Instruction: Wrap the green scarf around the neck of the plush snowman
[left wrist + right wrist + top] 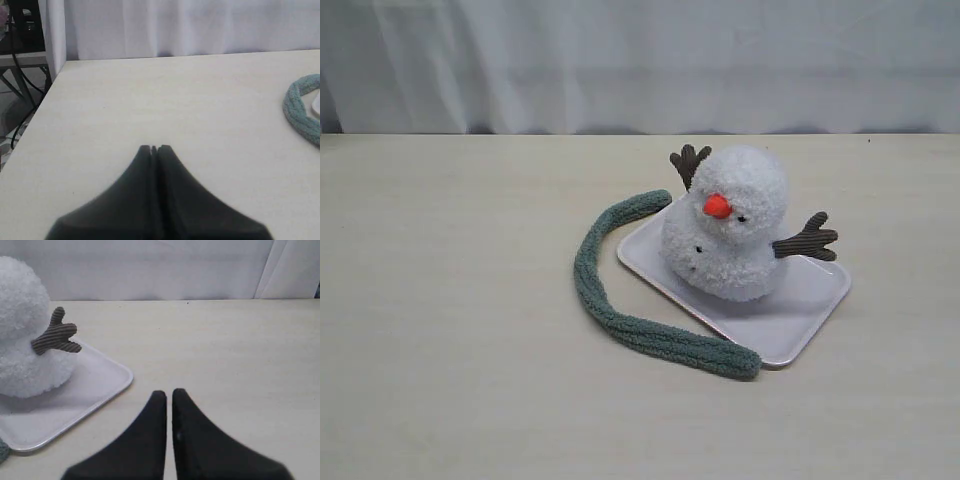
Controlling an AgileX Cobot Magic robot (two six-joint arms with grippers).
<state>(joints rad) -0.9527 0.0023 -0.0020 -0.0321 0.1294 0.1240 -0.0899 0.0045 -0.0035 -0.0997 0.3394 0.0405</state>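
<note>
The plush snowman (730,225) sits upright on a white tray (798,310), its orange nose facing front left and its brown twig arms out to both sides. The green scarf (620,310) lies on the table in a curve, from behind the tray's left corner round to its front edge; it does not touch the neck (715,225). Neither gripper shows in the exterior view. My left gripper (154,148) is shut and empty over bare table, the scarf (300,107) off to one side. My right gripper (169,393) is shut on nothing, beside the tray (75,395) and snowman (25,335).
A white curtain (640,60) hangs behind the table's far edge. The left wrist view shows the table's side edge (40,100), with a metal frame and cables (17,55) beyond it.
</note>
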